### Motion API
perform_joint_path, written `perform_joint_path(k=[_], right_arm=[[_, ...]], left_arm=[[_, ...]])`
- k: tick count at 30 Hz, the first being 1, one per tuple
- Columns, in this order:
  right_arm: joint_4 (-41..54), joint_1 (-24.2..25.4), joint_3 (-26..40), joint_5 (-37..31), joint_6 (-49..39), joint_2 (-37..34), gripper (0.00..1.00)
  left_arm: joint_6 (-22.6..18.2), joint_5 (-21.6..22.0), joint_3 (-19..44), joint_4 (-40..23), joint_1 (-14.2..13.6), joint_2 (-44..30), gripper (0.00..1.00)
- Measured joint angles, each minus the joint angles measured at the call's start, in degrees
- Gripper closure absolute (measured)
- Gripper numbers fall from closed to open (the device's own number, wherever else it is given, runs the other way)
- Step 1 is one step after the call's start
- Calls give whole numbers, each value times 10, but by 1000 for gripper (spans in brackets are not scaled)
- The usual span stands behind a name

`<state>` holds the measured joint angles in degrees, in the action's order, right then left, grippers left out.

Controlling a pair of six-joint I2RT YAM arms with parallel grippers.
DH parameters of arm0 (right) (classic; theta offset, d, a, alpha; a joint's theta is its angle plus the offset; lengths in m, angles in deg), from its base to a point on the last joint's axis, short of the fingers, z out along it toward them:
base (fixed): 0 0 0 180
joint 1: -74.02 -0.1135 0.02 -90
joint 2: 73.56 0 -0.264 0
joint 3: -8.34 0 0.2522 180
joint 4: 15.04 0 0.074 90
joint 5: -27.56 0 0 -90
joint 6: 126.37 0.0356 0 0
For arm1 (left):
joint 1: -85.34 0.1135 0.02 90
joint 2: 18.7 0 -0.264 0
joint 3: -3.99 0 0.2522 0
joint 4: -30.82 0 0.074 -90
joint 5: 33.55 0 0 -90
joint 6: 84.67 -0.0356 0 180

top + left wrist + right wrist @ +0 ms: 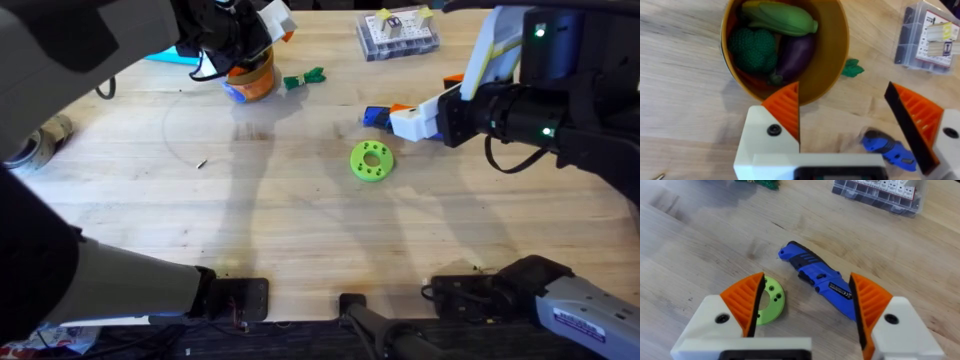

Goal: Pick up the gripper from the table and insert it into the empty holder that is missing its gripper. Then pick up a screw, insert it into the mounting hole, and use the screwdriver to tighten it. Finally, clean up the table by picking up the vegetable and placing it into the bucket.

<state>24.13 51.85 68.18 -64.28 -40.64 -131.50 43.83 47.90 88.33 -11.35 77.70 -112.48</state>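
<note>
Cleanup looks like the step now: the left gripper [845, 127] hangs wide open and empty over the orange bucket [832, 60], so next it must grab the green vegetable [303, 78] lying just beside the bucket, while the right gripper [805, 305] waits open above the blue screwdriver [820, 282].

Lime-green disc [371, 160] with holes, clear parts box [397, 34], tape roll [50, 133], light-blue tray [170, 57]

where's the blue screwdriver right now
In the overhead view the blue screwdriver lies right of centre, just beyond the green disc, below the open right gripper.
</note>
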Motion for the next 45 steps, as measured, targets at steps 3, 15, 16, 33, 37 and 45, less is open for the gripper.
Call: perform_joint_path(k=[3, 15, 16, 33, 37, 45], right_arm=[[6, 0, 0, 0, 0, 0, 32], [5, 0, 0, 0, 0, -1, 32], [5, 0, 0, 0, 0, -1, 32], [5, 0, 0, 0, 0, -1, 32], [5, 0, 0, 0, 0, -1, 32], [5, 0, 0, 0, 0, -1, 32]], left_arm=[[-4, -2, 0, 2, 0, 1, 6], [-138, -11, 41, -9, 0, -7, 6], [-152, -11, 48, -10, 0, -6, 6], [-530, -30, 87, -14, -142, 5, 6], [-563, -13, 87, -7, -130, -19, 6], [-584, 2, 87, 0, -112, -93, 6]])
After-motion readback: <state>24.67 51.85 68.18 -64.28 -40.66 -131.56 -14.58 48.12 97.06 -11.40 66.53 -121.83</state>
